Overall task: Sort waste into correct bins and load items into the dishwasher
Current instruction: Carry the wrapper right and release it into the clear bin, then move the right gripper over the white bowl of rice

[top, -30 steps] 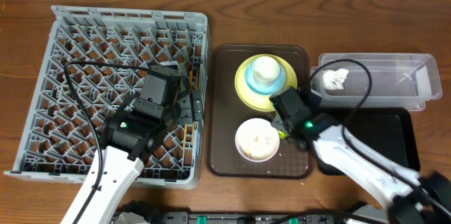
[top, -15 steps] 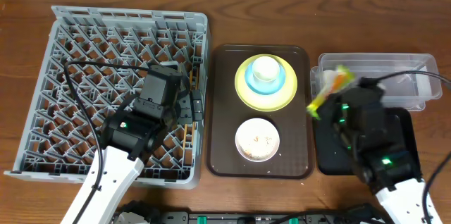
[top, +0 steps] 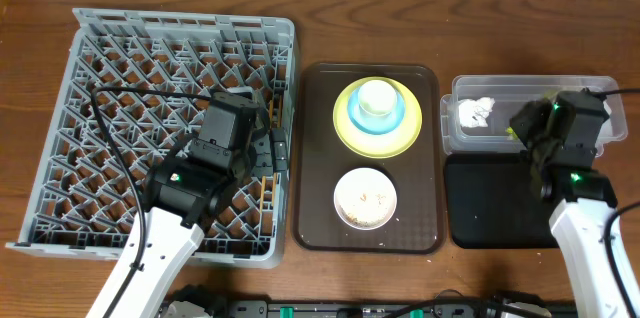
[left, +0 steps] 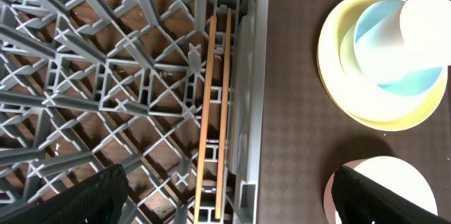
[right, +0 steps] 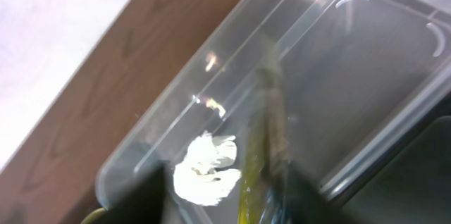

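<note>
Your overhead view is evenly, softly lit and sharp throughout, with only faint shadows beneath the arms (top: 150, 243). Your left wrist view is crisp: the dish rack (left: 106, 76) ahead of the fingers (left: 91, 196) holds focus, while the fingers themselves sit dark and soft. Your right wrist view is blurred; the snack wrapper (right: 264, 132) between the fingers (right: 151, 196) streaks, glints dot the clear tub (right: 366, 62) wall beyond them, and the far-left corner washes out white.

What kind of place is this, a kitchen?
Probably a test bench set up like a kitchen clean-up corner: a grey dish rack on a wooden table, a brown tray with a yellow-green plate, and a clear tub holding a napkin.
</note>
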You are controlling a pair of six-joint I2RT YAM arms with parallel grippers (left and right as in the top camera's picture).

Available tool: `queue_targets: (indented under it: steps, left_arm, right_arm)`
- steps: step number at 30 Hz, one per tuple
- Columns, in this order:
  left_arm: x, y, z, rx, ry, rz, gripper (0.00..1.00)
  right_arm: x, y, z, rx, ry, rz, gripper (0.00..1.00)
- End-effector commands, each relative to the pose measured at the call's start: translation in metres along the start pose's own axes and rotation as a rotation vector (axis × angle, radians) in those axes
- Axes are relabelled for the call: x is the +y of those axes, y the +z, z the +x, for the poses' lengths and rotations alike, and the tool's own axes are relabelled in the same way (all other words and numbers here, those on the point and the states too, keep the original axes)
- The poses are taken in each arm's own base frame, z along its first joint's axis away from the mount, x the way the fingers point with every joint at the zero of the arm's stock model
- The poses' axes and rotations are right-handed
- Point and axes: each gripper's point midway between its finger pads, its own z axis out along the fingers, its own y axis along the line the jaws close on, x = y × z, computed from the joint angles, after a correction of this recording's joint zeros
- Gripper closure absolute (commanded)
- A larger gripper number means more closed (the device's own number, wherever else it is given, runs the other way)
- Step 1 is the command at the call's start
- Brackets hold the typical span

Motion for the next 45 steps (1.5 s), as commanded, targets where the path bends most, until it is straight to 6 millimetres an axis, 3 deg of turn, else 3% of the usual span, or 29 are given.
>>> queue_targets:
  steps: [1,4,7,11,17,20,24,30,31,32,33,34,39,42,45]
  left_arm:
    - [-0.002,-0.003,-0.004,-0.009,0.002,0.007,0.07]
    - [-0.002,-0.003,-0.004,-0.009,0.002,0.007,0.07]
    - [-0.002,-0.003,-0.004,-0.009,0.002,0.007,0.07]
    - [-0.002,-0.003,-0.004,-0.009,0.002,0.007,0.07]
    - [-0.002,-0.003,-0.004,-0.009,0.002,0.007,0.07]
    - [-0.002,-0.003,-0.004,-0.009,0.002,0.007,0.07]
    - [-0.002,-0.003,-0.004,-0.009,0.002,0.007,0.07]
    - [-0.002,-0.003,-0.004,-0.009,0.002,0.007,0.07]
    - [-0.002,-0.003,-0.004,-0.009,0.002,0.007,0.07]
    - [-0.002,-0.003,-0.004,-0.009,0.002,0.007,0.07]
    - [-0.002,-0.003,-0.004,-0.009,0.002,0.007,0.07]
    - [-0.002,-0.003,-0.004,-0.009,0.002,0.007,0.07]
    - [-0.002,-0.003,-0.004,-0.009,0.002,0.007,0.07]
    - [-0.002,-0.003,-0.004,-0.009,0.002,0.007,0.07]
    - [-0.002,-0.003,-0.004,-0.009,0.002,0.007,0.07]
  right_arm:
    - [0.001,0.005,0.004,0.036,-0.083,-0.028,0.18]
    - [0.002,0.001,0.004,0.054,-0.145,-0.035,0.05]
    - [0.008,-0.018,0.005,0.129,-0.175,-0.042,0.02]
    - [0.024,-0.059,0.000,0.257,-0.246,-0.041,0.02]
    - [0.038,-0.137,0.002,0.465,-0.381,-0.051,0.01]
    - [0.036,-0.162,0.007,0.527,-0.389,-0.037,0.01]
    - [0.059,-0.184,0.031,0.646,-0.397,-0.229,0.01]
    - [0.073,-0.190,0.059,0.742,-0.425,-0.323,0.06]
    - [0.075,-0.189,0.063,0.750,-0.430,-0.326,0.20]
    - [0.075,-0.188,0.067,0.761,-0.426,-0.325,0.51]
    - [0.074,-0.188,0.074,0.785,-0.412,-0.314,0.75]
    - [0.073,-0.187,0.081,0.806,-0.406,-0.305,0.83]
    - [0.070,-0.177,0.114,0.885,-0.407,-0.289,0.79]
    - [0.066,-0.171,0.146,0.950,-0.428,-0.280,0.66]
    - [0.063,-0.167,0.178,1.002,-0.439,-0.272,0.60]
